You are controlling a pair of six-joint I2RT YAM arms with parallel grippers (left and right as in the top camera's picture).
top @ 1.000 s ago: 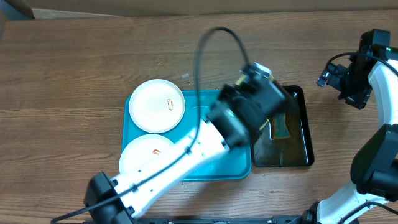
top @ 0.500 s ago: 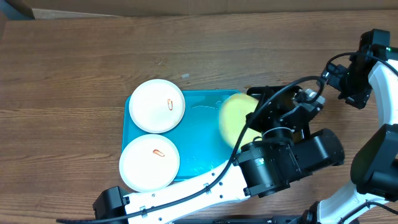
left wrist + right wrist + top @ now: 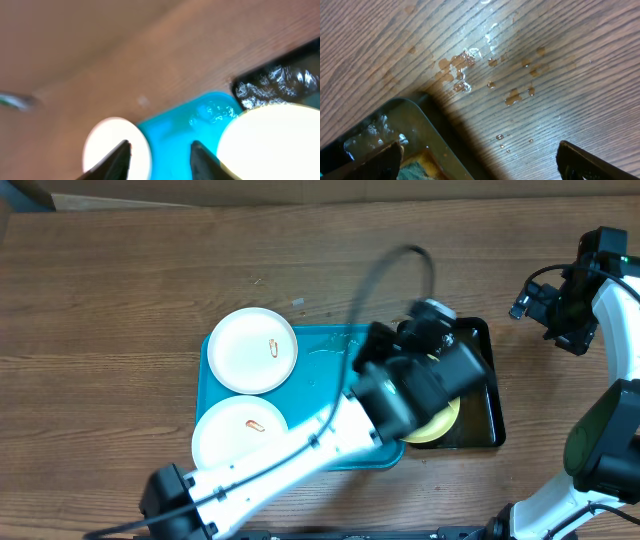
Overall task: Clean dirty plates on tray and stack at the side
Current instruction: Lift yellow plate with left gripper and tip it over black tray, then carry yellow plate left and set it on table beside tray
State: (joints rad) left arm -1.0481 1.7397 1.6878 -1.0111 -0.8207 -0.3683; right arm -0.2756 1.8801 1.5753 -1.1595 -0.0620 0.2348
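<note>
My left hand (image 3: 160,150) is spread, with nothing between its fingers, above the yellow plate (image 3: 441,426). That plate lies across the edges of the blue tray and the wet black tray (image 3: 493,395) at its 3 o'clock, presumably for washing. Two smeared white plates (image 3: 252,350) sit at the blue tray's 9 o'clock side. My right hand (image 3: 480,160) is spread and empty over the surface (image 3: 520,60) at 3 o'clock, clear of the work.

Brown wood-grain table (image 3: 110,280), water droplets (image 3: 513,99).
</note>
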